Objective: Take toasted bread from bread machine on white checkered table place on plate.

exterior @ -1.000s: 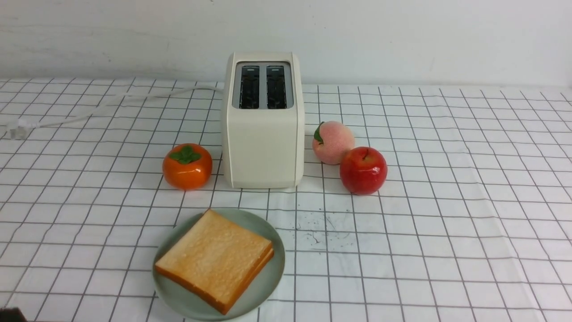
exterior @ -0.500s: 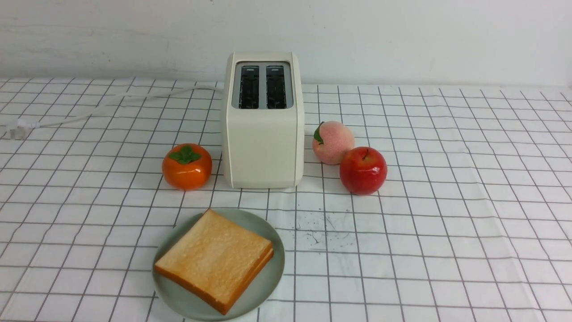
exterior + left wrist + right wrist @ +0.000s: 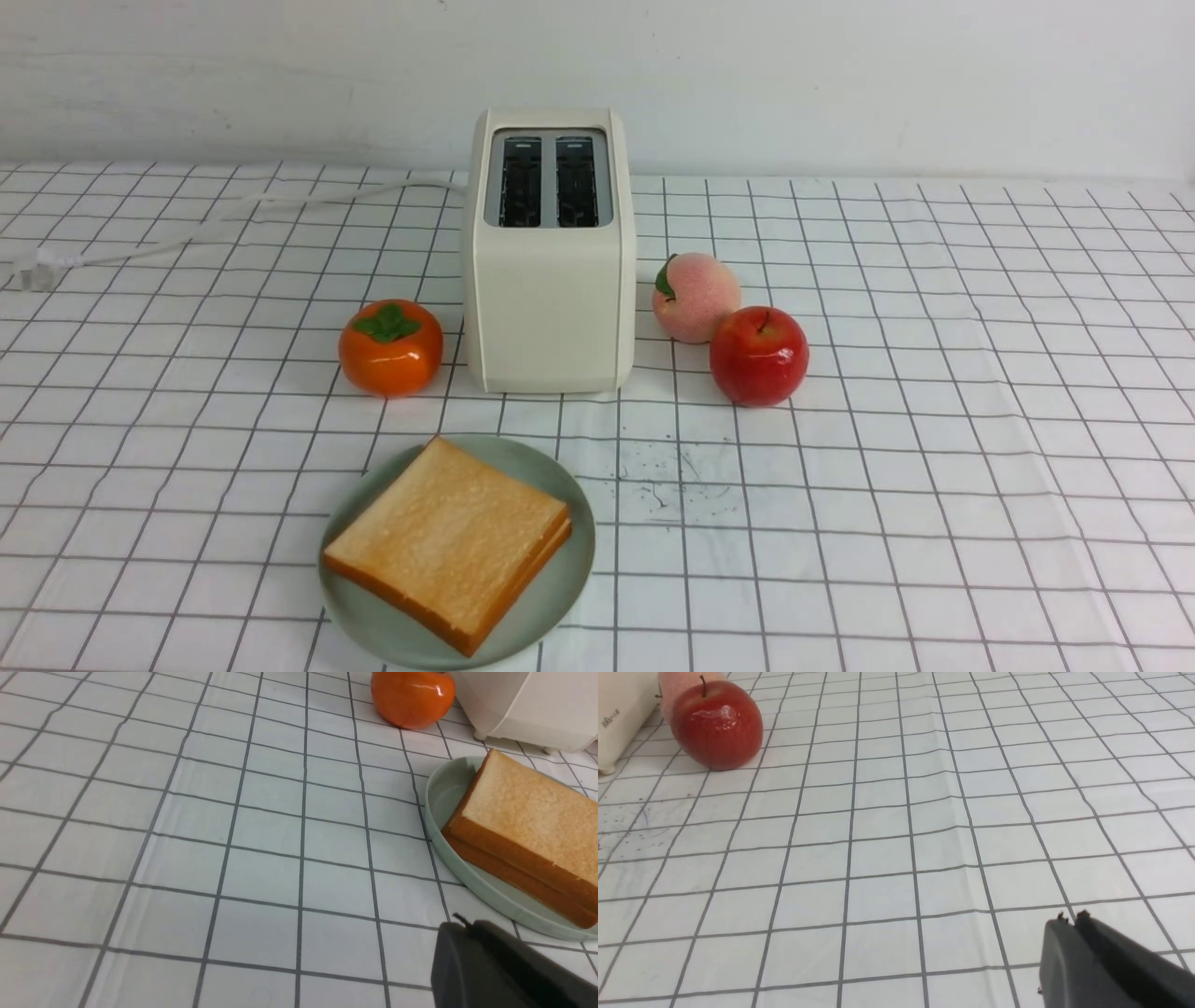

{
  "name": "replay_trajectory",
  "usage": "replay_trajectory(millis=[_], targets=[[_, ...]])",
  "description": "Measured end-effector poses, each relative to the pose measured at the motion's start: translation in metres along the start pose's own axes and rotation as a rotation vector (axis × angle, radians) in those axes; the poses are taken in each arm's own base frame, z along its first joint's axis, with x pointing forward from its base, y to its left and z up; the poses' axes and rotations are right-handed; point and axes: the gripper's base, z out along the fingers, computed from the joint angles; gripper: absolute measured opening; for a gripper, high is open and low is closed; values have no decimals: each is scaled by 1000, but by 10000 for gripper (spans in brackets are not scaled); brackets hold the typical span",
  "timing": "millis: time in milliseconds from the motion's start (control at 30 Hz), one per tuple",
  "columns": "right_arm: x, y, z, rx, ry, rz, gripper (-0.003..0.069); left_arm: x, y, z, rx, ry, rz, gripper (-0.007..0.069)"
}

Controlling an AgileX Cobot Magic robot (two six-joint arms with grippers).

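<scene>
Front view: no arms in sight; toaster upright on the checkered table, both slots dark and vacant, plate just in front of it, two bread slices stacked flat on the plate. Persimmon just left of the toaster, peach and apple just right, touching each other. Only in the left wrist view: left gripper pressed shut, holding nothing, near the plate's rim. Only in the right wrist view: right gripper slightly open, tips just apart, holding nothing, well clear of the apple.
</scene>
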Motion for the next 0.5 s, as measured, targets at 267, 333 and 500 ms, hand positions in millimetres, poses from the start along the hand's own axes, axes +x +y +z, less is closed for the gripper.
replay_trajectory(millis=[267, 333, 500], targets=[[0, 0, 0, 0, 0, 0, 35, 0, 0, 0, 0, 0, 0, -13], [0, 0, 0, 0, 0, 0, 35, 0, 0, 0, 0, 0, 0, -13], [0, 0, 0, 0, 0, 0, 36, 0, 0, 0, 0, 0, 0, -11]])
